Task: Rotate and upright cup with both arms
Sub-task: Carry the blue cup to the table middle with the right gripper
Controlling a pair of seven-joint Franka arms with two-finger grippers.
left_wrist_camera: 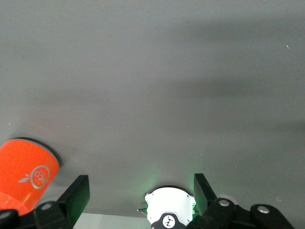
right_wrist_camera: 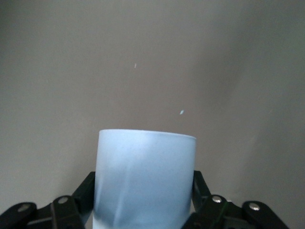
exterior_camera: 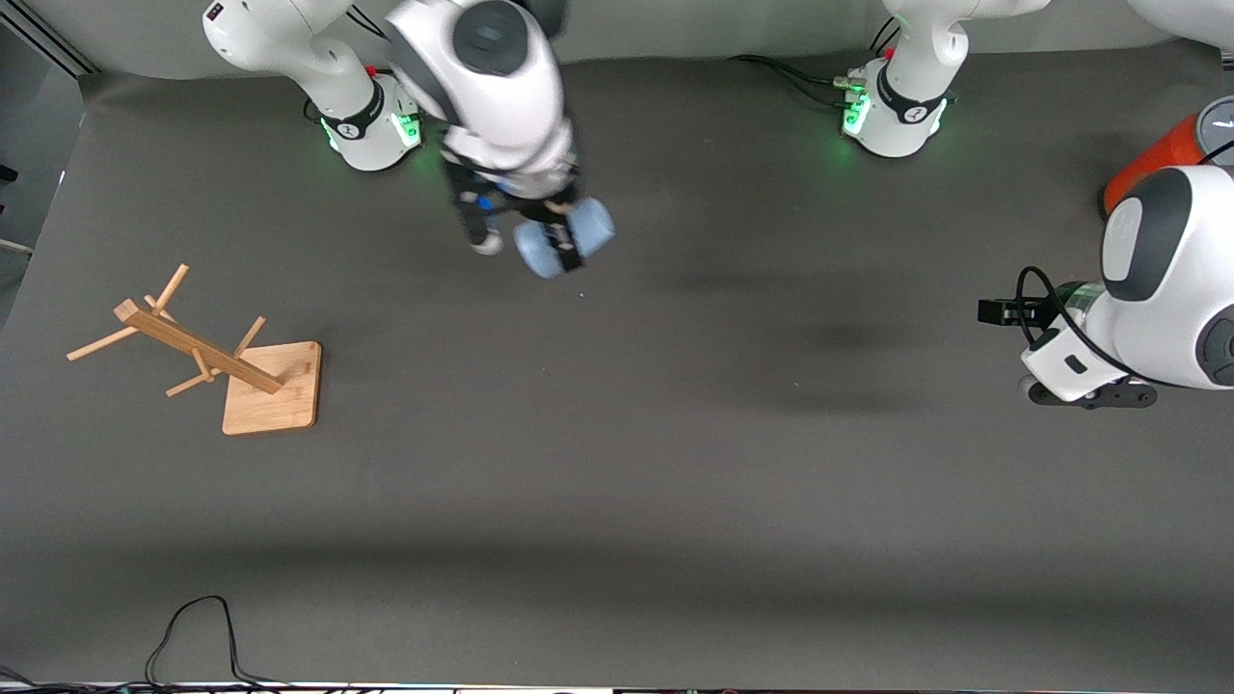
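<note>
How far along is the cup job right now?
Done: the right gripper has closed on the blue cup and holds it above the table, lying sideways. In hand: carrying it. Left: the open left gripper, waiting empty near the orange cylinder, has not taken it; the cup is not yet set upright.

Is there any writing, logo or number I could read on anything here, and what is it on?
No text can be read.
Orange cylinder: a pale round emblem with a leaf mark, its letters too blurred to read.
Arm bases: a small mark on the dark band, too small to read.
Pale-blue cup: no markings visible.
</note>
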